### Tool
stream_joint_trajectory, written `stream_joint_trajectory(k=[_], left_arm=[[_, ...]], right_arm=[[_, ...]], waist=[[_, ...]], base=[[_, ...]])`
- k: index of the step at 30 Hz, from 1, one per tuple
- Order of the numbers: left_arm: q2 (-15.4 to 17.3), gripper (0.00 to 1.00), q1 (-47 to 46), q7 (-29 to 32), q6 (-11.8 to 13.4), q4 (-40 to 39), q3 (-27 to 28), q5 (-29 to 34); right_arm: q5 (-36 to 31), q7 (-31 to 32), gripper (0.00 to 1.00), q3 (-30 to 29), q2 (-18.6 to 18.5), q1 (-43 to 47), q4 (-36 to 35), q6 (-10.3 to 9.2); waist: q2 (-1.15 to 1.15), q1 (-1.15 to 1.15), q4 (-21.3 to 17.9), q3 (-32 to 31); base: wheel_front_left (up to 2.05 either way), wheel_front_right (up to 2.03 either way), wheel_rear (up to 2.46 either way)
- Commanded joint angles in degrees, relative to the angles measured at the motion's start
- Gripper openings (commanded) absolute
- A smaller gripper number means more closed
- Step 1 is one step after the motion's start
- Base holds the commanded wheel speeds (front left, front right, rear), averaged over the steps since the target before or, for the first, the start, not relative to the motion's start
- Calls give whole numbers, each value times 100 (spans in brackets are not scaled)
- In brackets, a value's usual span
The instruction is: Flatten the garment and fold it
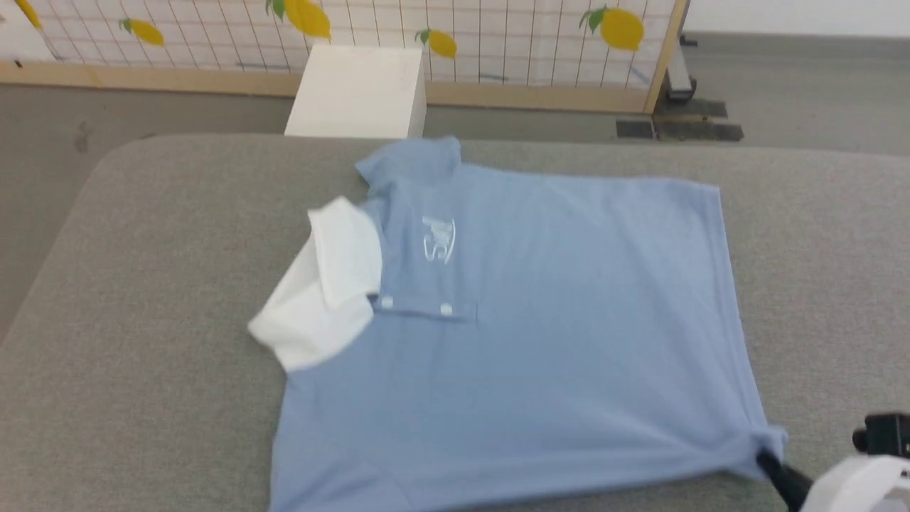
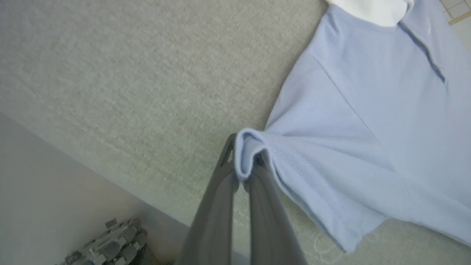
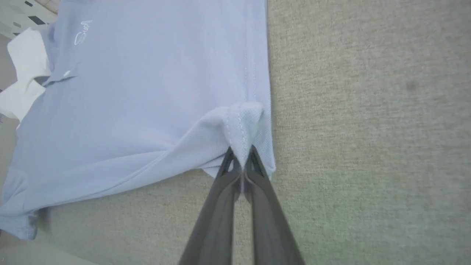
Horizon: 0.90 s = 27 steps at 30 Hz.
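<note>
We're at flatten step: left end effector point(image 2: 244, 173) & right end effector point(image 3: 243, 167) clamped tight on garment point(image 1: 540, 299) edges, right at 5 o'clock corner. Nxt, we reckon: pull taut, lay flat.

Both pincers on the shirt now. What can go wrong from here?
1. Left pincer and right pincer each pinch just a small bunch at the edge of the shirt; a hard pull may slip it free.
2. The white collar lies flipped and bunched; folding now could trap that crease.

Light blue garment point(image 1: 554, 299), white collar
</note>
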Motion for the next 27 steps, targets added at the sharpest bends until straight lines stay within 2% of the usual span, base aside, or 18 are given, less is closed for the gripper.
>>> stream_joint_trajectory(k=[1, 5, 9, 13, 17, 27], left_arm=[[108, 0, 219, 176, 163, -55, -5, -82], [221, 0, 608, 718, 477, -344, -63, -298], [321, 0, 630, 738, 508, -701, 26, -303], [394, 0, 195, 401, 278, -1017, 103, -67], [513, 0, -579, 316, -23, -1063, -79, 241], [470, 0, -2823, 377, -792, 120, -731, 899]], right_arm=[[-68, 107, 0, -32, -94, 136, 29, -11], [-39, 469, 0, -123, -81, 431, -9, -11], [-60, 712, 0, -269, 10, 598, -173, -11], [-147, 633, 0, -376, 136, 437, -418, -11], [-455, 677, 0, -348, 87, 105, -606, -11], [-1101, 1104, 0, -147, -11, -787, -573, -11]], waist=[[0, 1, 2, -106], [0, 1, 29, -165], [0, 1, 55, -168], [0, 1, 65, -110], [0, 1, 66, 95], [0, 1, 44, 842]], base=[[0, 0, 0], [0, 0, 0], [0, 0, 0], [0, 0, 0], [0, 0, 0], [0, 0, 0]])
